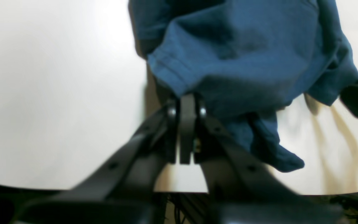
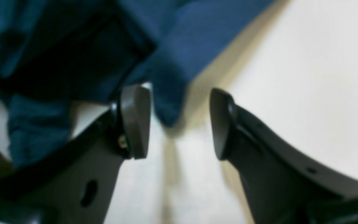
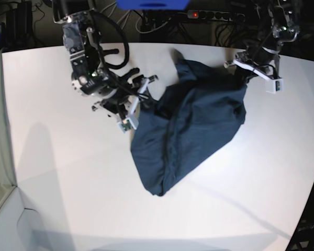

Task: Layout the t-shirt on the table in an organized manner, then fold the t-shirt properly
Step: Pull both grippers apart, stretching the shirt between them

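Left tool (image 1: 186,102) pinching t-shirt (image 1: 244,56) hem

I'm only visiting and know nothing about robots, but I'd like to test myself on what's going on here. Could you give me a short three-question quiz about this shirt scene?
1. True or false: the t-shirt lies flat and smoothed out on the table.
2. Which gripper has its jaws apart: the left gripper or the right gripper?
3. Multiple choice. In the right wrist view, what hangs between the open jaws? A) a tip of blue cloth B) a white label C) nothing

Key
1. False. It is bunched and creased, with an edge lifted by the left gripper.
2. The right gripper; the left is clamped on cloth.
3. A
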Tool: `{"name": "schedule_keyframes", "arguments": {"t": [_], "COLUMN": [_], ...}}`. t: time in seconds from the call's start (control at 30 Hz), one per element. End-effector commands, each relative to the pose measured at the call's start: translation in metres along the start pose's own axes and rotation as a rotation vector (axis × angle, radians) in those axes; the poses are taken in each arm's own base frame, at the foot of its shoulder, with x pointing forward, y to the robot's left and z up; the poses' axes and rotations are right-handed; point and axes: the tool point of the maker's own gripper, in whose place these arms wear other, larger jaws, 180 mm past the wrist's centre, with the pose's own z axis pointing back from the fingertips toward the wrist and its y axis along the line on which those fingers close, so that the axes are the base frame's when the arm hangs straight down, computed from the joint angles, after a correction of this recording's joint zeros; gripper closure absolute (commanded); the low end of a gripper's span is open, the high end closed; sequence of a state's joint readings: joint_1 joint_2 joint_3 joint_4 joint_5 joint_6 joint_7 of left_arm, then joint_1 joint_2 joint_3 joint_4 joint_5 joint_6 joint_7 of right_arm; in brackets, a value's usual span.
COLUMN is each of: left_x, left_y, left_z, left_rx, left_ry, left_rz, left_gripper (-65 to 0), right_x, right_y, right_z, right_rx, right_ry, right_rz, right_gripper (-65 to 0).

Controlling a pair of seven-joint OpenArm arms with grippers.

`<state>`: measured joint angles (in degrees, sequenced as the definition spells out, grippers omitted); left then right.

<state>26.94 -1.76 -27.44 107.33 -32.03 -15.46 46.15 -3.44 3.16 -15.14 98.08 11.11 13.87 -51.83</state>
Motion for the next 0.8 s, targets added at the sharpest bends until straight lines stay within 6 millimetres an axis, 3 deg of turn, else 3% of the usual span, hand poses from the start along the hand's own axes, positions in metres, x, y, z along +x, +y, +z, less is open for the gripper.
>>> {"name": "schedule_keyframes", "arguments": {"t": [0.0,0.37,0.47,0.57,0.7,0.77], "left_x": [0.012,0.012,0.011,0.013,0.025,0.037], "left_y": [-0.003,-0.003,-0.003,-0.005,-0.004,0.003], "left_z": [0.001,0.001,0.002,0.003,0.01,0.018], "left_rx": [-0.012,-0.013,-0.014,-0.017,-0.008,0.02], "left_ry": [-0.04,-0.04,-0.037,-0.044,-0.08,-0.099], "left_rz": [-0.009,-0.008,-0.004,-0.009,-0.023,-0.033], "left_gripper": [-0.4,-0.4,-0.4,-0.4,-0.4,-0.3], "right_x": [0.015,0.01,0.01,0.011,0.014,0.022], "right_y": [0.003,0.01,0.011,0.009,0.005,-0.007], "right_z": [0.002,-0.015,-0.016,-0.016,-0.015,-0.008], "right_rx": [0.013,0.04,0.042,0.038,0.031,0.003], "right_ry": [-0.05,-0.04,-0.044,-0.049,-0.054,-0.076], "right_rz": [0.01,-0.02,-0.024,-0.026,-0.02,-0.008], "right_gripper": [-31.7,-30.6,-21.8,-0.9,0.0,0.0]}}
